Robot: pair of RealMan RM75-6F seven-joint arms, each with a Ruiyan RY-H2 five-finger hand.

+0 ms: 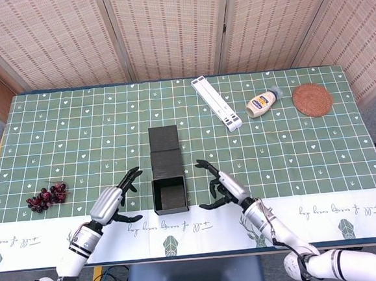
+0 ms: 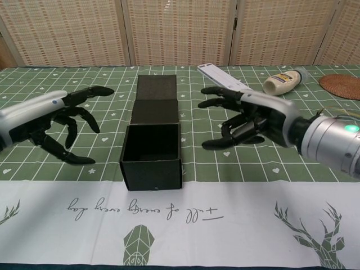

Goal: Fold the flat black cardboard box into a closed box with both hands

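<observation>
Your left hand [image 2: 53, 121] hovered with fingers spread, holding nothing, left of the black box [image 2: 152, 156]. The box sat open-topped near the table's [image 1: 76, 123] front edge, apparently empty, lid flap lying flat behind. Your right hand [image 2: 253, 119] hung spread and empty beside it.

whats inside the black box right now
Nothing visible: the black box stands open-topped, and both views show only its dark inner walls and floor. Its lid flap lies flat behind it. The near inner wall is hidden in the chest view.
</observation>
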